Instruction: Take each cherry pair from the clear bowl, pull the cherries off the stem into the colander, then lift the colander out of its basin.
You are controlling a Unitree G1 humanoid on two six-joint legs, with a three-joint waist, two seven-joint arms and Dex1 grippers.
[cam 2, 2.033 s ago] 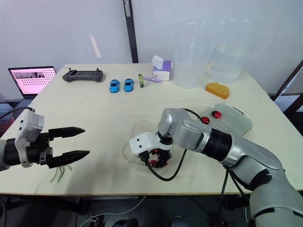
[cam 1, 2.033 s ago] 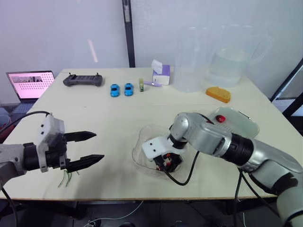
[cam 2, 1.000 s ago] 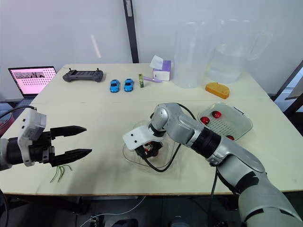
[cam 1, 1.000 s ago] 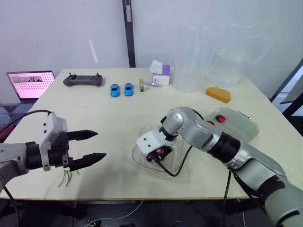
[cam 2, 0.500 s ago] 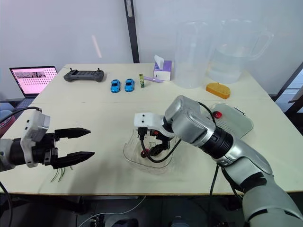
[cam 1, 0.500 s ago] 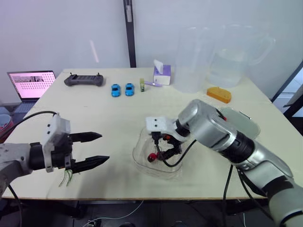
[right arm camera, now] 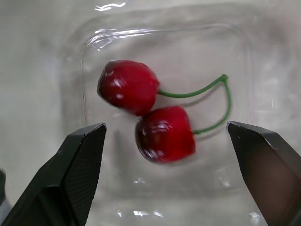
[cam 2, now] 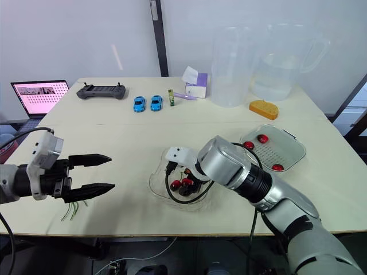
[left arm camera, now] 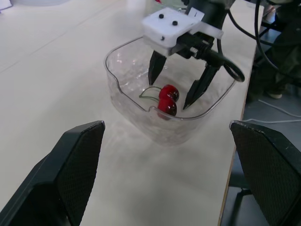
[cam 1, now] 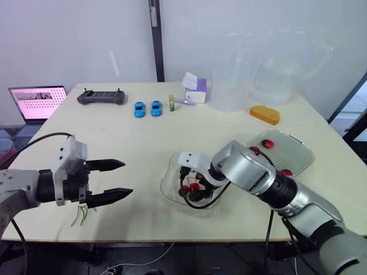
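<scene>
The right hand is seen lowered into the bowl, which is set on the tabletop near its near edge, about midway across. Its fingers are spread wide and nothing is gripped; one black finger is placed on each side of the cherry pair, and no contact with the fruit can be made out. The pair is found lying on the bowl's floor, the two red cherries touching each other and joined by a curved green stem. The left hand is held above the near left part of the tabletop, well apart from the bowl, with its fingers wide apart, empty, and pointed to the right towards the bowl. A few loose green stems are seen on the tabletop just below it, by the near edge. To the right of the bowl the colander is seated in its basin, and three loose cherries are seen in it. Along the far side are set a controller, two blue toy cars, a purple box, two clear jugs and an orange object. A laptop is placed beyond the left edge.
</scene>
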